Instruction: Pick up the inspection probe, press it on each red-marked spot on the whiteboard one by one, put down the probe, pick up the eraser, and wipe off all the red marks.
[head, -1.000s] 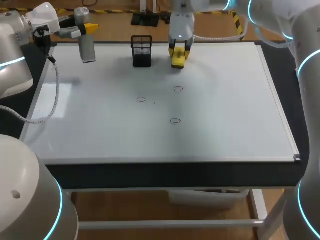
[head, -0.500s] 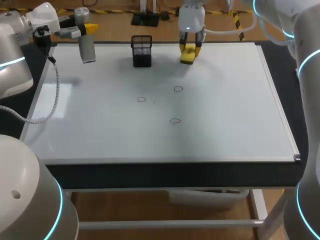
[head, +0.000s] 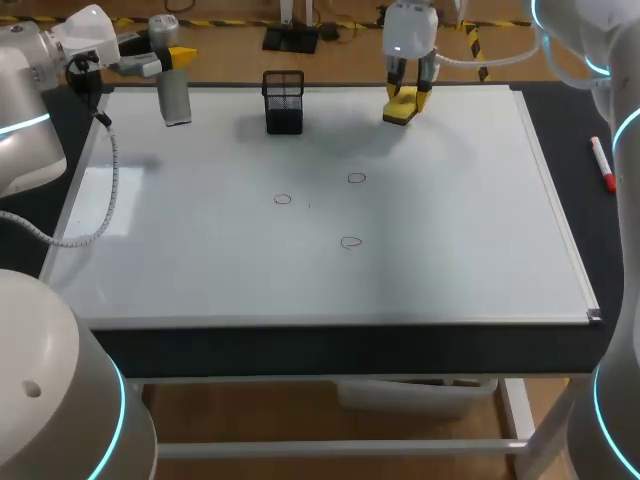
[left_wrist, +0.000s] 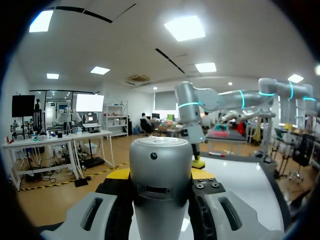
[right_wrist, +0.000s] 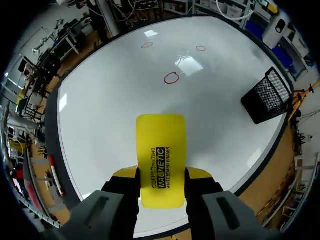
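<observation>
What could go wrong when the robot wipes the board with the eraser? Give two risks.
1. The right gripper grips the eraser by one end only, most of it sticking out; pressing on the board might tilt or slip it.
2. The three red rings lie apart, so one sweep could miss some, and the basket stands near the path to the leftmost.

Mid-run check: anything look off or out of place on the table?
Nothing spilled or damaged. One oddity: the left gripper holds the probe, not put down, while the right gripper holds the eraser. A red marker lies loose beside the whiteboard, past its right edge.
</observation>
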